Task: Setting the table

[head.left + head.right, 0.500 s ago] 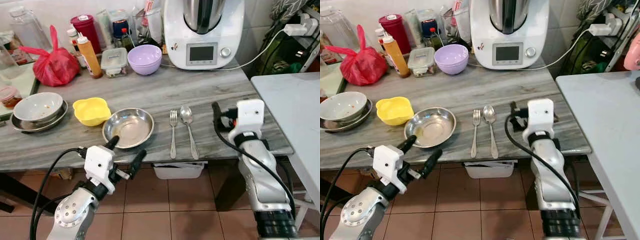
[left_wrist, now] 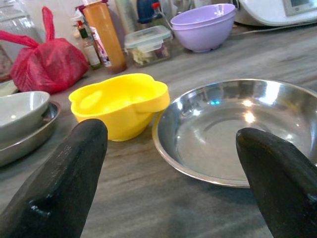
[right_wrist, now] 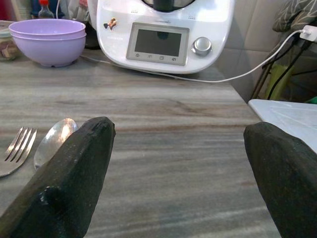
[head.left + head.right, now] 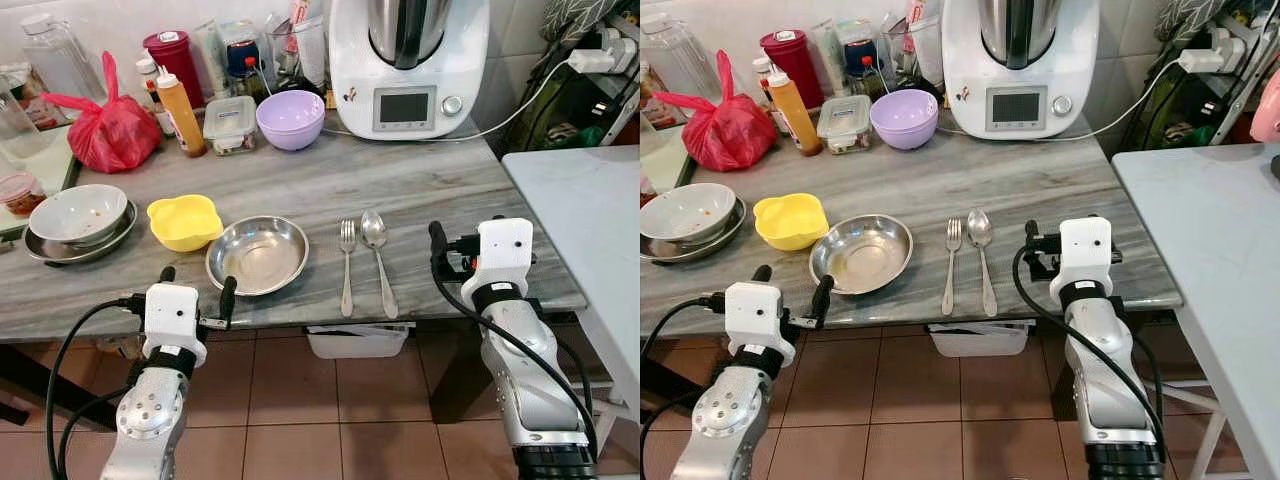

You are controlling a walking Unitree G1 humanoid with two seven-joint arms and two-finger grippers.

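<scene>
A shallow steel bowl [image 4: 257, 254] sits near the counter's front edge, with a yellow bowl [image 4: 184, 220] just to its left. A fork [image 4: 346, 265] and a spoon [image 4: 378, 258] lie side by side to the bowl's right. My left gripper [image 4: 198, 285] is open at the front edge, pointing at the gap between the yellow bowl [image 2: 119, 101] and the steel bowl [image 2: 237, 134], with nothing between its fingers. My right gripper [image 3: 178, 131] is open and empty low over the counter, right of the spoon [image 3: 54, 141]; one of its fingers [image 4: 436, 238] shows beside the wrist box.
A white bowl on a steel plate [image 4: 77, 215] stands at the left. Along the back are a red bag [image 4: 110, 130], an orange bottle [image 4: 178, 108], a lidded box [image 4: 229, 122], purple bowls [image 4: 290, 117] and a white kitchen machine [image 4: 408, 62]. A white table [image 4: 590, 215] adjoins on the right.
My left gripper has swung left and levelled out, now facing the counter's edge squarely. My right gripper has drawn back a little toward the front edge. Nothing on the counter has moved.
</scene>
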